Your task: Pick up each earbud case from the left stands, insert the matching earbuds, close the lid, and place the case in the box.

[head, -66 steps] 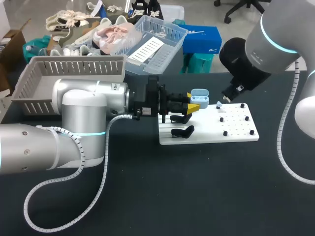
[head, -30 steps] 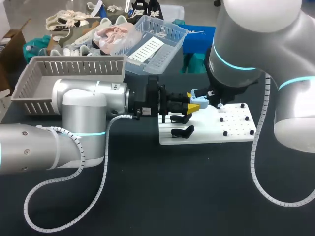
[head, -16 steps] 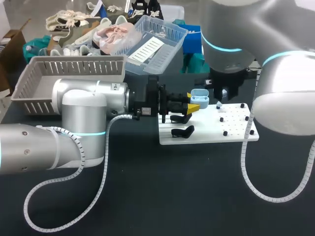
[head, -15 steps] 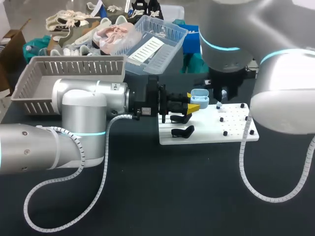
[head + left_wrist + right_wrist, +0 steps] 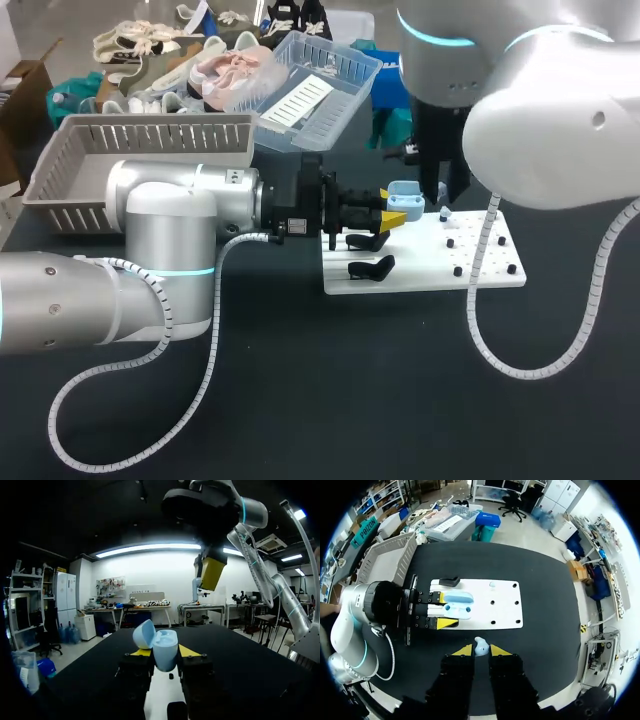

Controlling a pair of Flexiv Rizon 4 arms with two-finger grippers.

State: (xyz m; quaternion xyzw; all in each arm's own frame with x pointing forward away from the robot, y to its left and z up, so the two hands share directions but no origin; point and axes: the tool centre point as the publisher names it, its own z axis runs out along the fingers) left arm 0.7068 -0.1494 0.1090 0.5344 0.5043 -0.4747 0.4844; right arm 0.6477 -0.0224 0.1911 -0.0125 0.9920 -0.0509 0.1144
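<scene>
**Case held left, earbud held right**

Head view: your left gripper (image 5: 390, 205) is clamped on the one open light-blue plastic earbud case (image 5: 407, 195), above the white pegged board (image 5: 430, 270) with its two black stands (image 5: 371, 267).

Left wrist view: the case sits between the yellow tips. The right gripper (image 5: 212, 574) hangs above and ahead of it.

Right wrist view: the right gripper's fingers pinch one light-blue earbud (image 5: 481, 646), with the case ahead of it.

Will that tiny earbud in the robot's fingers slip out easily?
It probably could: the earbud looks smooth and rounded, and only the tips of the right gripper pinch it. It looks small, so it is likely light. Dropped on the white board, it might roll.
</scene>
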